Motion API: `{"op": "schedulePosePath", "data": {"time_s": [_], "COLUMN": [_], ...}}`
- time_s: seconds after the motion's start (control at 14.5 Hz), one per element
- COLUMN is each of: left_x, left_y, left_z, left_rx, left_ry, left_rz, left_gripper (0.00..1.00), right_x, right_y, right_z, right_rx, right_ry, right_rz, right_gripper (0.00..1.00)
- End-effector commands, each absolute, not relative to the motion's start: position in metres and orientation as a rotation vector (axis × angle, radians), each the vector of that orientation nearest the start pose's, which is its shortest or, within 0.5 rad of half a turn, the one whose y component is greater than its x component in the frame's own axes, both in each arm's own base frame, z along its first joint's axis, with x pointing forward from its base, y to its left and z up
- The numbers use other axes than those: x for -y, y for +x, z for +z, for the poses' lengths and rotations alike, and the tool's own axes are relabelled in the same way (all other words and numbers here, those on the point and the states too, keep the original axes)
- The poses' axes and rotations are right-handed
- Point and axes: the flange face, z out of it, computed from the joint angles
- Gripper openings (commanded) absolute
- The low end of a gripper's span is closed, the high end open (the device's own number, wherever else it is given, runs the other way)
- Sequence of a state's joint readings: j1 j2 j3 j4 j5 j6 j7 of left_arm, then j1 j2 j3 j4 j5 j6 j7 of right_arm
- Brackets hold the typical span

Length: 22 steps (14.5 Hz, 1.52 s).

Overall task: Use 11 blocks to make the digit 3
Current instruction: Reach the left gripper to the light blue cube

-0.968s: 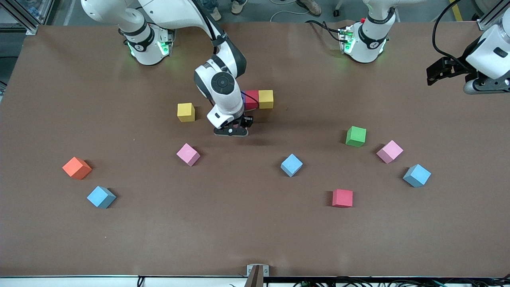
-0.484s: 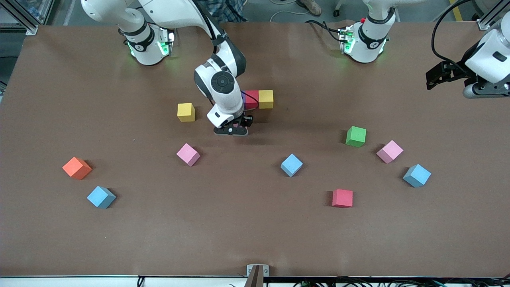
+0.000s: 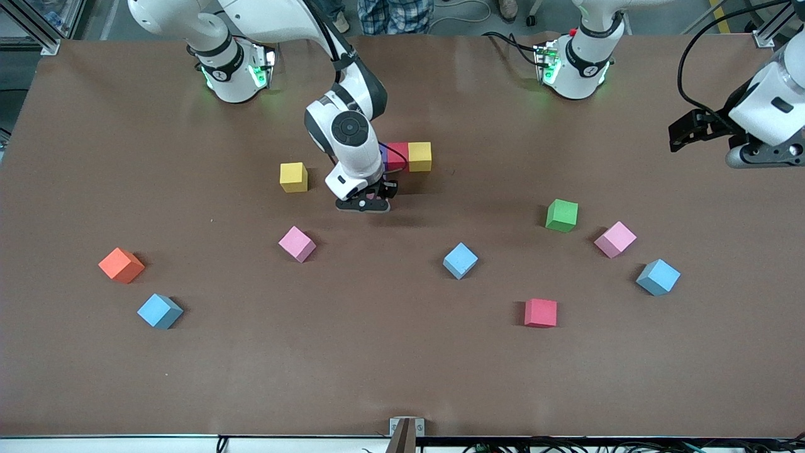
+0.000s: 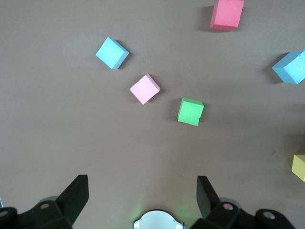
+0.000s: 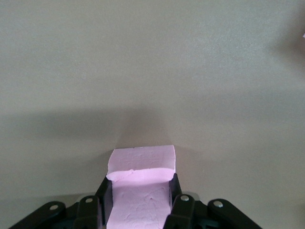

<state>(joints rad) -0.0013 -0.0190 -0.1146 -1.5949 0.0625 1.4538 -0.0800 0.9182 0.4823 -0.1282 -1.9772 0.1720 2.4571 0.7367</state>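
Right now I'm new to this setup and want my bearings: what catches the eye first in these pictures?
The right gripper stands out mid-table, shut on a pink cube low over the table, beside a short row of touching cubes ending in a red cube and a yellow cube. Loose colored cubes dot the table nearer the camera. The left gripper waits open, raised at its own end.

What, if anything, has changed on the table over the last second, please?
Little: the open left gripper, waiting over the table's left-arm end, drifted slightly away from the bases. The right gripper stays shut on a pink block low beside the short row; no loose block moved.
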Motion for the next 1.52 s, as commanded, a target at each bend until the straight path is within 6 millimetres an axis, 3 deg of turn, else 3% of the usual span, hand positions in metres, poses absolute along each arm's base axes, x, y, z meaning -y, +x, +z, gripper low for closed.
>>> {"op": "schedulePosePath", "data": {"time_s": [0.0,0.28,0.35,0.48,0.69,0.76,1.04,1.18,1.45], "left_x": [0.062,0.068,0.068,0.069,0.071,0.077,0.090,0.121,0.189], "left_y": [0.560,0.588,0.590,0.596,0.605,0.608,0.625,0.633,0.648], "left_z": [0.598,0.572,0.569,0.565,0.558,0.552,0.525,0.496,0.418], "left_rx": [-0.016,-0.011,-0.014,-0.015,-0.012,-0.016,0.225,0.373,0.737], "left_ry": [-3.074,-3.086,-3.088,-3.092,-3.097,-3.102,-3.106,-3.088,-3.022], "left_rz": [0.200,0.146,0.139,0.125,0.095,0.093,0.063,0.091,0.103], "left_gripper": [1.00,1.00,1.00,1.00,1.00,1.00,1.00,1.00,1.00], "right_x": [-0.433,-0.434,-0.433,-0.435,-0.439,-0.439,-0.438,-0.438,-0.436], "right_y": [0.418,0.419,0.420,0.422,0.425,0.426,0.429,0.428,0.425], "right_z": [0.226,0.224,0.224,0.226,0.230,0.231,0.232,0.229,0.226], "right_rx": [-0.118,-0.118,-0.117,-0.114,-0.096,-0.089,-0.030,-0.005,0.051], "right_ry": [-3.101,-3.097,-3.098,-3.094,-3.089,-3.089,-3.114,-3.129,-3.155], "right_rz": [0.053,0.044,0.043,0.035,0.018,0.012,-0.019,-0.021,-0.034], "right_gripper": [0.01,0.03,0.11,0.49,0.81,1.00,1.00,1.00,1.00]}}
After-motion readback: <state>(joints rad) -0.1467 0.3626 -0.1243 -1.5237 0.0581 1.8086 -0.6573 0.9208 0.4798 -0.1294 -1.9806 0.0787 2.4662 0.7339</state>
